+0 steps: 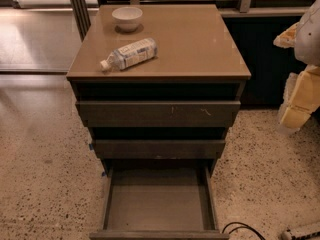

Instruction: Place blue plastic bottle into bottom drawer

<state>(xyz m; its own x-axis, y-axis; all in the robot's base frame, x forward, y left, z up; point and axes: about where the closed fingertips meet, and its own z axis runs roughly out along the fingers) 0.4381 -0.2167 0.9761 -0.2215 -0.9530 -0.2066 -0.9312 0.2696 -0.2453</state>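
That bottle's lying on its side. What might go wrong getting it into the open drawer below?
The blue plastic bottle lies on its side near the front-left edge of the cabinet top; a nudge might roll it off. The white bowl behind it might get bumped. The gripper, at the right edge of view, may drop it outside the thin walls of the bottom drawer.

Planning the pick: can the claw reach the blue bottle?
Probably yes. The blue plastic bottle lies uncovered on the cabinet top, apart from the white bowl; the claw hangs off the cabinet's right side.
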